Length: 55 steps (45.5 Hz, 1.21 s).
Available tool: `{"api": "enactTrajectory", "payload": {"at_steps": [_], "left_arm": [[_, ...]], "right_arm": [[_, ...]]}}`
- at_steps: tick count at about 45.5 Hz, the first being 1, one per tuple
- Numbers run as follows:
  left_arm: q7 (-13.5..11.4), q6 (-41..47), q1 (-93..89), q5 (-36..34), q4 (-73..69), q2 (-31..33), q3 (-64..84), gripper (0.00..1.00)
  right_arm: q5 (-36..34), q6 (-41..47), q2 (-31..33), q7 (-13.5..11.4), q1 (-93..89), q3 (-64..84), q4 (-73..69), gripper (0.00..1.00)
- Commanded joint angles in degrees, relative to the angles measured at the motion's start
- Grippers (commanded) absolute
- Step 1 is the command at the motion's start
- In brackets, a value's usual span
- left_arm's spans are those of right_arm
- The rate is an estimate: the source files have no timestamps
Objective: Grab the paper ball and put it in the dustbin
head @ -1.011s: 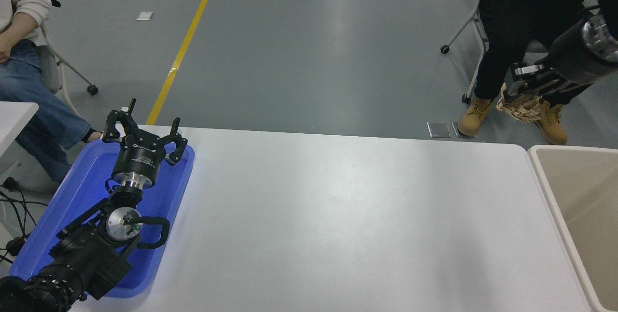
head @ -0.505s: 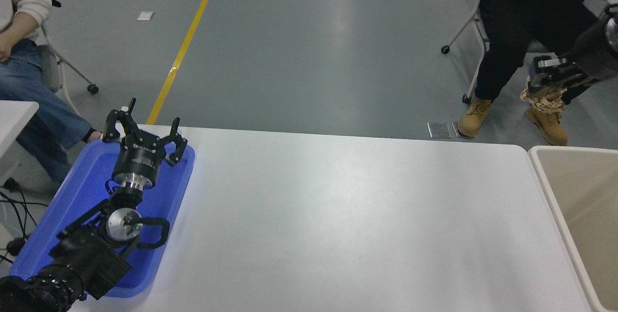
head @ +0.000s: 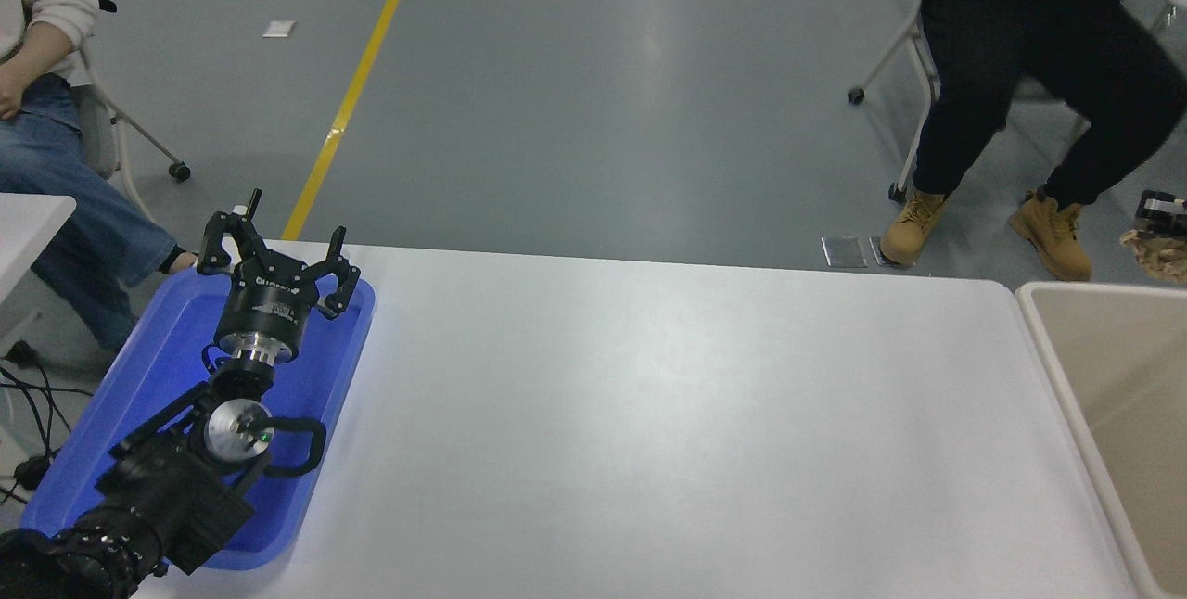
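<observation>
Right black gripper (head: 1164, 221) at right edge, mostly cut off, clamped on crumpled tan-brown paper ball (head: 1159, 255), above far rim of beige plastic dustbin (head: 1066, 376); left black gripper (head: 278, 256) fingers spread, parked over blue plastic tray (head: 167, 349).

White table (head: 649, 432) lies bare between blue tray (head: 148, 367) and dustbin (head: 1104, 395).

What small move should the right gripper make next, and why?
Probably stay closed and carry the ball farther over the dustbin and down. The right gripper, at the picture's right edge, holds the paper ball just above the far rim of the dustbin, so it is not yet well over the opening.
</observation>
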State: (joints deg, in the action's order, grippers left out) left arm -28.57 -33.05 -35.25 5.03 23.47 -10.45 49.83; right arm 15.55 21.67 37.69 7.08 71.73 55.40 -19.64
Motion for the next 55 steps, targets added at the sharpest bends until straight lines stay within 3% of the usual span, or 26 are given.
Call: {"api": "enactTrajectory", "payload": {"at_steps": [1, 15, 45, 48, 51, 55], "left_arm": [[0.00, 0.00, -0.09, -0.02, 0.00, -0.01, 0.00, 1.00], [0.00, -0.08, -0.08, -0.02, 0.00, -0.01, 0.00, 1.00], [0.00, 0.00, 0.00, -0.02, 0.00, -0.01, 0.00, 1.00], [0.00, -0.08, 0.00, -0.02, 0.00, -0.01, 0.00, 1.00], [0.00, 0.00, 0.00, -0.02, 0.00, -0.01, 0.00, 1.00], [0.00, 0.00, 0.00, -0.02, 0.00, -0.01, 0.00, 1.00]], "right_arm": [[-8.08, -7.86, -1.48, -1.63, -15.64, -6.35, 10.76, 0.00], [-8.43, -16.48, -3.76, -3.04, -25.58, -18.56, 12.96, 0.00], [-8.52, -18.33, -7.54, -2.95, -33.23, -25.52, 15.16, 0.01], [-8.43, -19.29, -7.46, -2.95, -33.23, -25.43, 15.24, 0.56], [-8.43, -21.40, -7.37, -2.86, -33.06, -25.43, 15.24, 0.99], [-8.43, -22.37, -7.37, -2.86, -33.14, -25.52, 15.16, 1.00]]}}
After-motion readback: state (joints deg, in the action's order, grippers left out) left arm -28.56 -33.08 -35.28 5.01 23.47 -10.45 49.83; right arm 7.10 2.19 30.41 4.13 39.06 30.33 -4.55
